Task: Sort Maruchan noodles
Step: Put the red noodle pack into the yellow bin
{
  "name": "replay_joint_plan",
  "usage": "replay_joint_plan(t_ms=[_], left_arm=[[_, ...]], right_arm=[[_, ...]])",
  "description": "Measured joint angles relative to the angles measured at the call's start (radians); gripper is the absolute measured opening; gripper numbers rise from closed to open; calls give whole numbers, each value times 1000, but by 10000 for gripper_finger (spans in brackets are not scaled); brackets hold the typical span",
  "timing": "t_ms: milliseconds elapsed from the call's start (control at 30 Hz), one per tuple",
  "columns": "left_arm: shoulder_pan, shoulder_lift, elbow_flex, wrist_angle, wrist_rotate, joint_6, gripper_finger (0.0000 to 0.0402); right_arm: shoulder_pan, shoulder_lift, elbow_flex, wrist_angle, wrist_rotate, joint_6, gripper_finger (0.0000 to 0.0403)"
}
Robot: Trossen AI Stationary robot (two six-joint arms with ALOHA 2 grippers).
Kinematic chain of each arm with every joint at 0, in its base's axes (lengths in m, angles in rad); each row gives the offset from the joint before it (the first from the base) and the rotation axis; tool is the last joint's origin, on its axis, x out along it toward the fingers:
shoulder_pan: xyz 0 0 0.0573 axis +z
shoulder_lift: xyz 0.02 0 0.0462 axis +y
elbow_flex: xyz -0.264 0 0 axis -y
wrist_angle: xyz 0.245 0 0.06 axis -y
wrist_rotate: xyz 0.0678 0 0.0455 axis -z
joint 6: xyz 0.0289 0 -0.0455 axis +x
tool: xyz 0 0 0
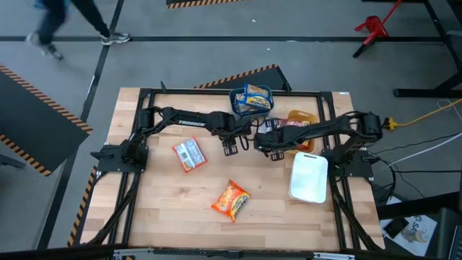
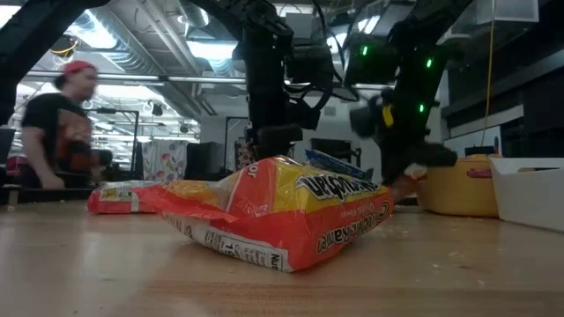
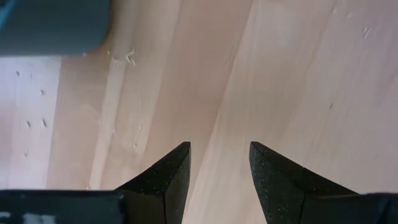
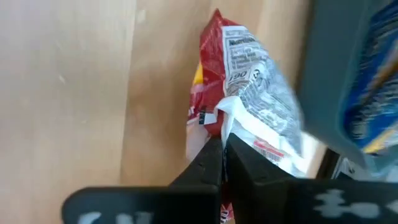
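My right gripper [image 4: 222, 146] is shut on a red-and-white noodle packet [image 4: 249, 81] next to the teal bin [image 4: 336, 74], which holds blue-and-yellow packets [image 1: 251, 97]. In the high view this gripper [image 1: 273, 146] sits near the table's middle, and its packet is mostly hidden under the arm. My left gripper [image 3: 219, 155] is open above bare wood [image 1: 231, 148], with a corner of the teal bin [image 3: 50, 25] close by. Another red-and-white packet [image 1: 189, 154] and an orange packet [image 1: 231, 200] lie flat on the table. My right gripper pinches the red-and-white packet between its two fingers at a white fold in the middle of its back. The rest of the packet reaches out on both sides of the fingers [image 4: 211, 152]. Whether any part of it rests on the table does not show.
An orange bin [image 1: 303, 119] sits behind the right arm and a white bin [image 1: 309, 177] near the table's right edge. In the low view the orange packet [image 2: 282, 216] fills the foreground. A person [image 2: 57, 123] is walking behind the table. Bare wood lies along the near edge.
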Motion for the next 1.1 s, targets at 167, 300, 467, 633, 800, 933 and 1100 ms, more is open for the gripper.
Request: replay_joint_plan(t_ms=[167, 300, 467, 633, 800, 933, 1100], left_arm=[[-2, 0, 0, -31, -23, 1, 159], [-8, 0, 0, -33, -23, -4, 159], [-22, 0, 0, -32, -27, -5, 159], [-36, 0, 0, -26, -56, -5, 159], [-42, 0, 0, -22, -79, -6, 159], [-47, 0, 0, -1, -81, -6, 159], [-57, 0, 0, 34, -80, -7, 159]], right_arm=[[26, -113, 30, -46, -17, 36, 0], [39, -196, 71, -112, -16, 68, 0], [36, -283, 126, -231, 55, 109, 0], [37, -355, 192, -349, 160, 147, 0], [37, -403, 241, -535, 319, 257, 0], [37, -429, 219, -660, 345, 419, 0], [37, -460, 113, -689, 335, 544, 0]])
